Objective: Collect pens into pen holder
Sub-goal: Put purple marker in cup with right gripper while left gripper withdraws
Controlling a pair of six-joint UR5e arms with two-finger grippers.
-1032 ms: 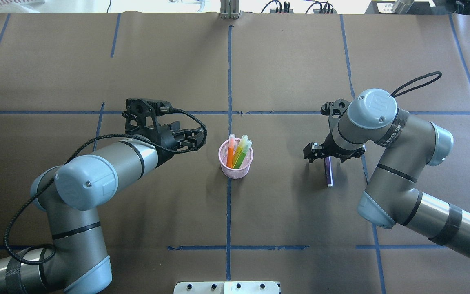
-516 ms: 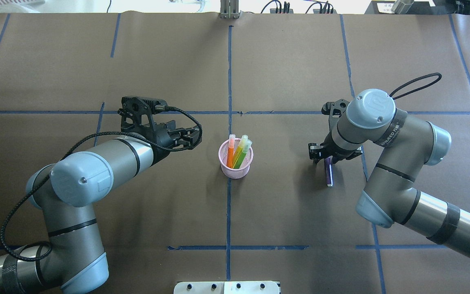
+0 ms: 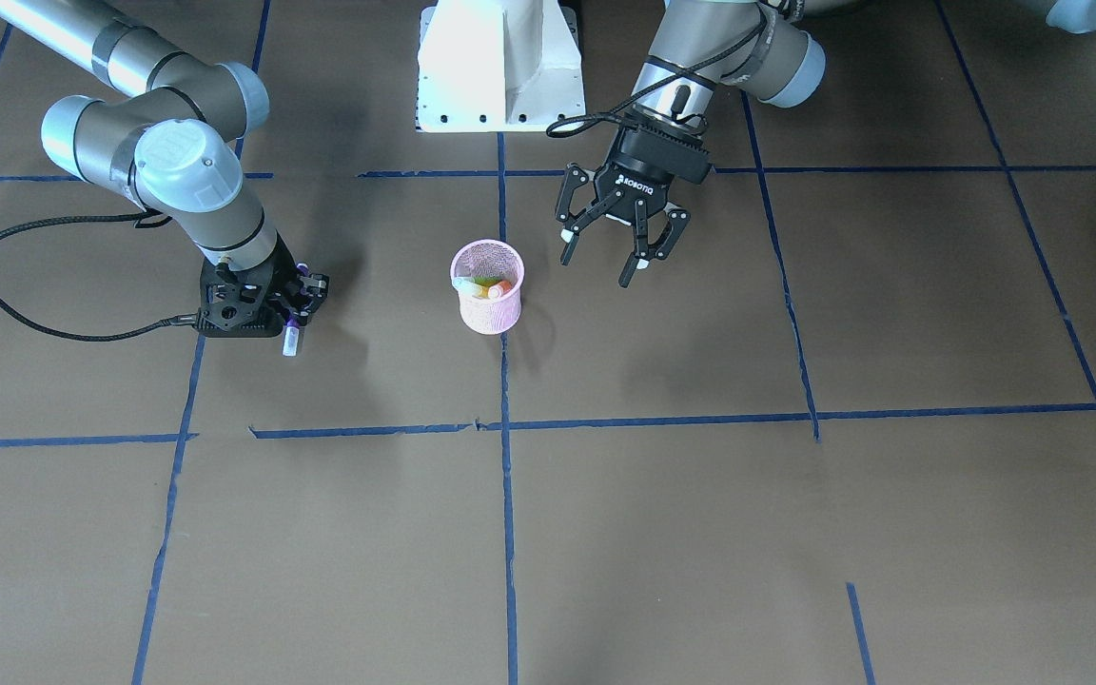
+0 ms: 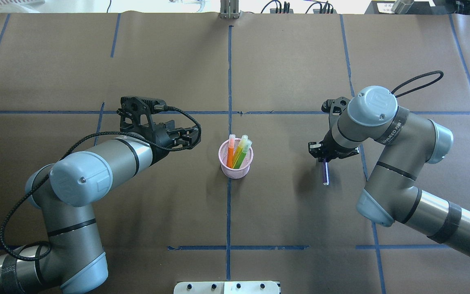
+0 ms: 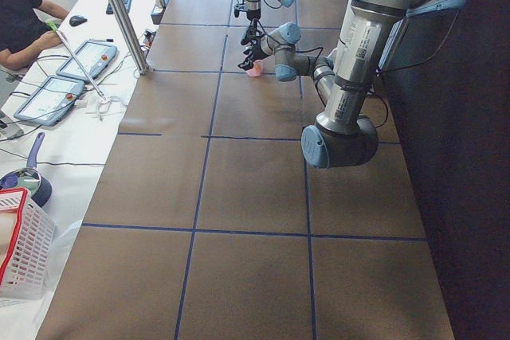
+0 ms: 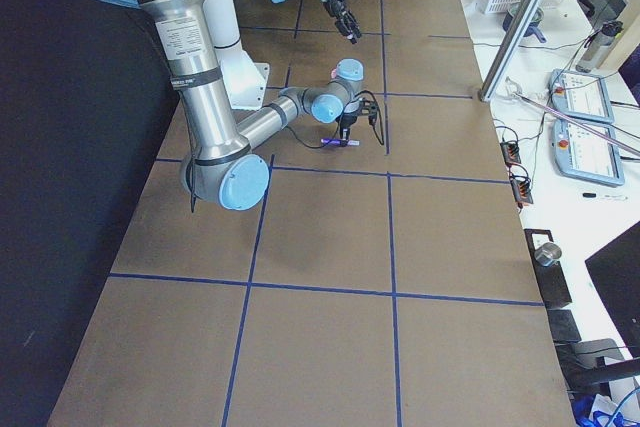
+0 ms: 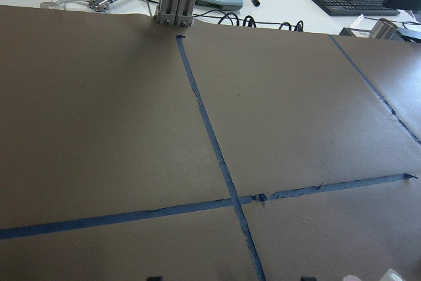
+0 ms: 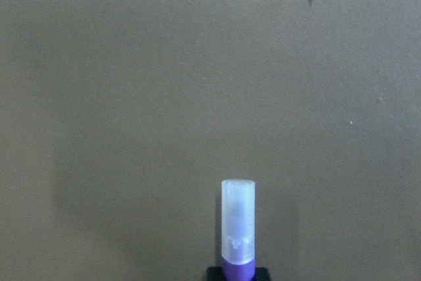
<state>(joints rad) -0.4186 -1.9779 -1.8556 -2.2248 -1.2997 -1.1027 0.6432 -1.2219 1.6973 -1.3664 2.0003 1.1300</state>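
The right jaws are squeezed shut on the purple pen (image 4: 324, 174), about halfway between the middle of the brown worktop (image 4: 284, 65) and its right edge. The pen's pale cap sticks out past them. The pink cup (image 4: 235, 172) stands in the middle of the worktop. The orange pen (image 4: 229, 157), yellow pen (image 4: 241, 147) and green pen (image 4: 244, 153) stand inside it. Near the cup, on the side toward the left edge, the left jaws are spread wide open and do not touch it.
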